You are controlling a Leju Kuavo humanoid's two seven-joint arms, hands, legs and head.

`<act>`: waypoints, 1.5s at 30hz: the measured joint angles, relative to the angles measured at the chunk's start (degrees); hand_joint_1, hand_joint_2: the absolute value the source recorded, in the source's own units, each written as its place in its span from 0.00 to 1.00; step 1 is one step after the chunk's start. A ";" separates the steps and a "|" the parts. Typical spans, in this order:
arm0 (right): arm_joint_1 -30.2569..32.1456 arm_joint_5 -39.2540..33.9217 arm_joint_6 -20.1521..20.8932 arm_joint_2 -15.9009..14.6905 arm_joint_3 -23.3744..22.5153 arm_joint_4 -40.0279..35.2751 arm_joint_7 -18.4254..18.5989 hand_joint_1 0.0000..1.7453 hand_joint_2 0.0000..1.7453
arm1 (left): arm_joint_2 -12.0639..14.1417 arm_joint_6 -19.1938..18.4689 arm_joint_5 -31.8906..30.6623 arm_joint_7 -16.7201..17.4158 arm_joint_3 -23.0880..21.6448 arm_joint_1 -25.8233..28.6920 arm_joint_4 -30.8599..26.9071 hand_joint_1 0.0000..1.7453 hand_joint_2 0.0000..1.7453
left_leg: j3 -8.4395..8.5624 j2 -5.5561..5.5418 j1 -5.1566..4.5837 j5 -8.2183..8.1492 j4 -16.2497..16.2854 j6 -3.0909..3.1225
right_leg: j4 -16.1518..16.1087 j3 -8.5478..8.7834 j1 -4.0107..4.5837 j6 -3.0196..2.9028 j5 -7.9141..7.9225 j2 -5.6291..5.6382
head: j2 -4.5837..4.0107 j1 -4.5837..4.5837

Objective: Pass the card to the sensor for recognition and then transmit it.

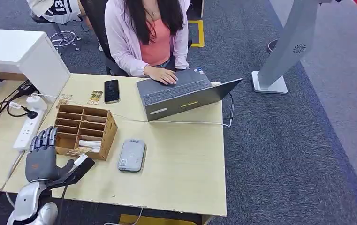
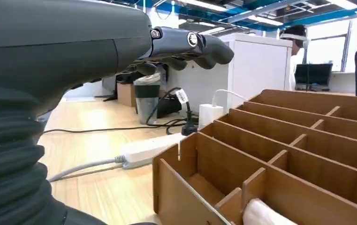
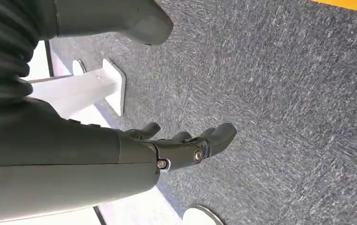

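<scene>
A wooden slotted organizer (image 1: 85, 130) stands at the left of the desk. A card (image 1: 79, 151) lies in its front row, beside a white roll (image 1: 89, 143). The grey card sensor (image 1: 132, 155) lies flat just right of the organizer. My left hand (image 1: 42, 154) is raised at the organizer's left front corner, fingers apart and holding nothing. In the left wrist view its fingers (image 2: 186, 44) reach out above the organizer (image 2: 284, 154), apart from it, with the white roll (image 2: 261, 213) below. My right hand (image 3: 181, 145) hangs over grey carpet, fingers loosely extended and empty.
A person types on a laptop (image 1: 186, 93) at the desk's far side. A phone (image 1: 111, 90) and two small cards (image 1: 94, 97) lie behind the organizer. A white power strip (image 1: 27, 130) with cables lies to my left, and a white cabinet (image 1: 21, 54) stands behind it.
</scene>
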 joint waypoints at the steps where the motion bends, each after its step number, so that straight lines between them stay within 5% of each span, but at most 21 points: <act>1: 0.00 0.00 0.00 0.00 0.00 0.00 0.00 0.00 1.00 | -0.07 -0.20 -0.09 0.00 0.00 -0.10 0.20 0.00 1.00 | 0.00 0.00 0.00 0.00 0.00 0.00 | 0.00 0.00 0.00 0.00 0.00 0.00 | 0.00 0.00; 45: -0.02 0.66 0.15 0.00 0.31 0.00 -0.44 0.00 1.00 | -1.71 -0.83 -0.44 -0.37 0.00 -2.86 5.99 0.00 1.00 | 0.00 0.00 0.00 0.00 0.00 0.00 | 0.00 0.00 0.00 0.00 0.00 0.00 | 0.00 0.00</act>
